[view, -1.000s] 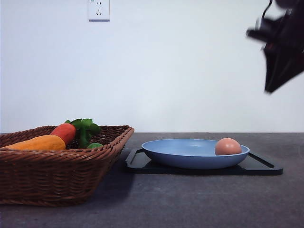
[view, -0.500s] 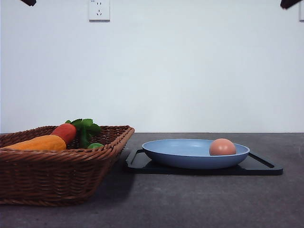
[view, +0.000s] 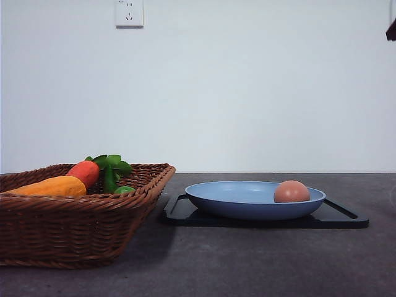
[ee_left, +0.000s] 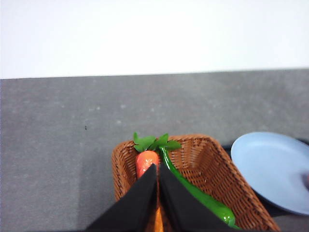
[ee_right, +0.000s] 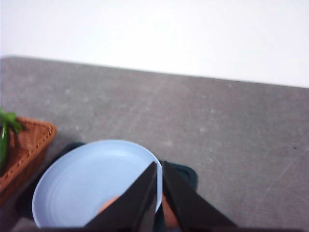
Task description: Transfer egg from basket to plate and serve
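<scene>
Grey counter [view: 260,266], white wall. The plate [ee_right: 91,179] on its black tray [view: 343,218] lies under your right gripper [ee_right: 159,166], jaws closed, empty. The egg [view: 291,192] rests in it, just below those tips; left gripper [ee_left: 158,169], closed, hangs over the basket [ee_left: 203,159].

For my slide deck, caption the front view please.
Brown-pink egg resting in light-blue plate on black tray, beside woven wicker basket.
</scene>
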### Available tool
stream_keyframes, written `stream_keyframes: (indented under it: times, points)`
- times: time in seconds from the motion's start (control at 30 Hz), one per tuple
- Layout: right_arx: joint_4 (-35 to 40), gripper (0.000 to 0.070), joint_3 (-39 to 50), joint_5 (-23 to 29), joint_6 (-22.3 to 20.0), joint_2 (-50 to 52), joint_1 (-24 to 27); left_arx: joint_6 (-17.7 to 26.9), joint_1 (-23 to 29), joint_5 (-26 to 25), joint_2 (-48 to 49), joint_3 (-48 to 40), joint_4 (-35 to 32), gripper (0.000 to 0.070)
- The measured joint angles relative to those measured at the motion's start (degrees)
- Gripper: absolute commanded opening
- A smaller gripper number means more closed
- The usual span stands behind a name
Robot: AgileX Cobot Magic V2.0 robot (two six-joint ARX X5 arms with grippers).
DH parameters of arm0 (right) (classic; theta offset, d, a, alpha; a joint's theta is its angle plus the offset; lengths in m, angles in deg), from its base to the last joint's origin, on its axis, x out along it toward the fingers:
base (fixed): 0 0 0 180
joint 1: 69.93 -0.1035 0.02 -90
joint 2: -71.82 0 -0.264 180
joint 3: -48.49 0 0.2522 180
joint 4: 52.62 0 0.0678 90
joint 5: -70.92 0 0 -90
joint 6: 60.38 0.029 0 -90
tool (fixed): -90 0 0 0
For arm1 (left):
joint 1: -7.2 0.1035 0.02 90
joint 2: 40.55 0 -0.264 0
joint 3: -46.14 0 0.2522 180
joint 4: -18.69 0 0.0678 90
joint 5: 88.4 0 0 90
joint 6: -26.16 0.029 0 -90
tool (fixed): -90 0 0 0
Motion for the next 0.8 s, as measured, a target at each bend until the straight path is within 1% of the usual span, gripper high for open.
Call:
stream_keyframes:
  times: [0.07,0.17,0.67,0.73,0.8]
  points:
    - [0.1,0.0,1.4,0.0,1.2,0.1,0.0,-0.4,0.0,0.0,1.8,0.0,1.6,0.0]
    - [-1.7,0.0,1.6,0.1,2.3,-0.4,0.0,-0.7,0.0,0.0,2.3,0.0,2.4,0.0]
    - [-1.3,0.0,1.6,0.2,2.8,-0.2,0.0,-0.8,0.0,0.0,2.7,0.0,2.9,0.0]
    - [-1.3,0.0,1.6,0.3,2.8,-0.2,0.0,-0.3,0.8,-0.1,4.7,-0.1,5.0,0.0]
    - [-1.3,0.0,1.6,0.6,2.8,-0.2,0.0,1.5,3.4,-0.1,7.8,-0.2,5.9,0.0]
